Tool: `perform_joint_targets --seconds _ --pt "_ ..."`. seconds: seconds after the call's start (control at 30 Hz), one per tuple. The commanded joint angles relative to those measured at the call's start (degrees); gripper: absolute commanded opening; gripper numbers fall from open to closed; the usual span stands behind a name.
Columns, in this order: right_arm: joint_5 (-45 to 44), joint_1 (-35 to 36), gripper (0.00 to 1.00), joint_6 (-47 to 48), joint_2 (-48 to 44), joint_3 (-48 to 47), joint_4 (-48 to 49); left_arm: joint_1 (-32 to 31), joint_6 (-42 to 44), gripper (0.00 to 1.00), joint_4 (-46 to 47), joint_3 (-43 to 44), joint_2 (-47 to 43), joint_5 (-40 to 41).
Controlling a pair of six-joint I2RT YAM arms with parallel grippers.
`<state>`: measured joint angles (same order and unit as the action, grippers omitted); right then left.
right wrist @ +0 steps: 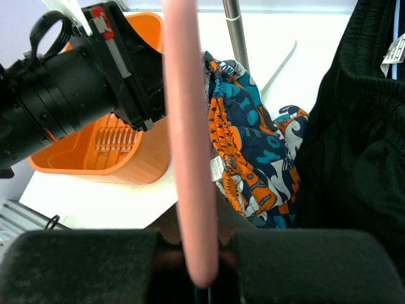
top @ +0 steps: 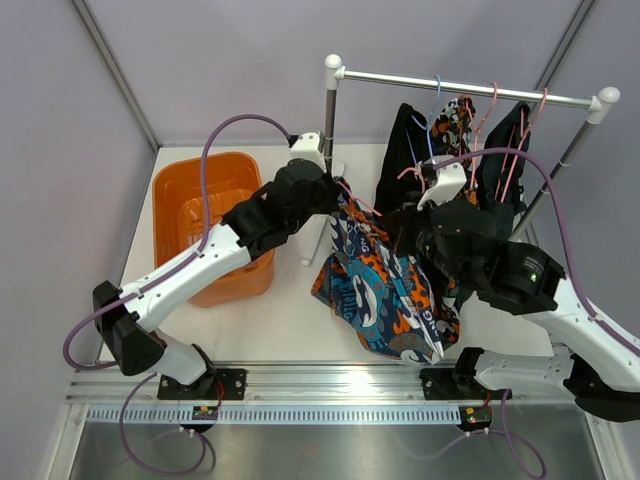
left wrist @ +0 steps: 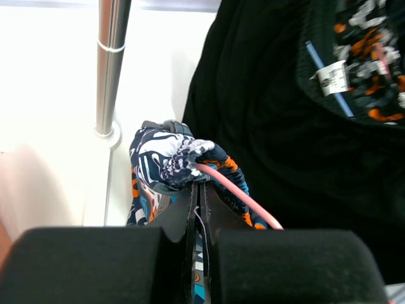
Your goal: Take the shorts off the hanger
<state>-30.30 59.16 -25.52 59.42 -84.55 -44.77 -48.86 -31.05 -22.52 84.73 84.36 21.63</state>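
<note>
The teal-blue/orange shorts (top: 385, 290) hang between the arms, low over the worktop (top: 280, 320). Left gripper (left wrist: 199, 212) pinches their bunched cloth. Right gripper (right wrist: 197, 259) is clamped on the pink hanger (right wrist: 188, 126), evidently an opposed hold so the cloth can be drawn off the hanger.

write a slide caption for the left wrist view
Left gripper pinching the patterned shorts at the pink hanger, black shorts hanging beside, rack pole behind.

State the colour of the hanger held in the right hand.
The hanger is pink, best seen in the right wrist view.
</note>
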Motion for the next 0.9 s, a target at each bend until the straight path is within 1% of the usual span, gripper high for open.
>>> perform_joint_targets --seconds 0.0,0.13,0.2,0.27,0.3,0.47,0.73,0.87 --pt "1.7 1.1 0.0 -0.9 -4.7 -0.5 -2.4 4.8 3.6 0.0 1.0 0.5 -0.7 6.2" --pt "3.2 1.1 0.0 -0.1 -4.8 -1.1 -1.4 4.8 5.0 0.0 2.2 0.3 0.2 3.7" --pt "4.2 1.2 0.0 0.0 -4.5 -1.7 -1.5 5.1 5.6 0.0 1.3 0.8 1.2 5.8" --pt "5.1 1.2 0.0 -0.1 -5.1 -1.9 -1.9 6.2 6.0 0.0 1.1 0.7 1.6 5.5" --pt "5.3 1.2 0.0 -0.1 -5.4 -1.7 -1.8 7.8 5.7 0.0 0.8 0.5 2.0 5.0" --pt "3.4 1.1 0.0 -0.7 -8.3 -0.4 -3.3 11.1 5.0 0.0 1.1 -0.7 2.0 3.5" --pt "0.2 1.1 0.0 -1.1 -10.2 0.8 -5.4 11.9 4.9 0.0 1.5 -3.2 0.2 3.7" --pt "-3.7 1.1 0.0 -2.0 -12.3 1.0 -7.3 12.7 5.3 0.0 1.1 -3.6 -1.1 4.5"
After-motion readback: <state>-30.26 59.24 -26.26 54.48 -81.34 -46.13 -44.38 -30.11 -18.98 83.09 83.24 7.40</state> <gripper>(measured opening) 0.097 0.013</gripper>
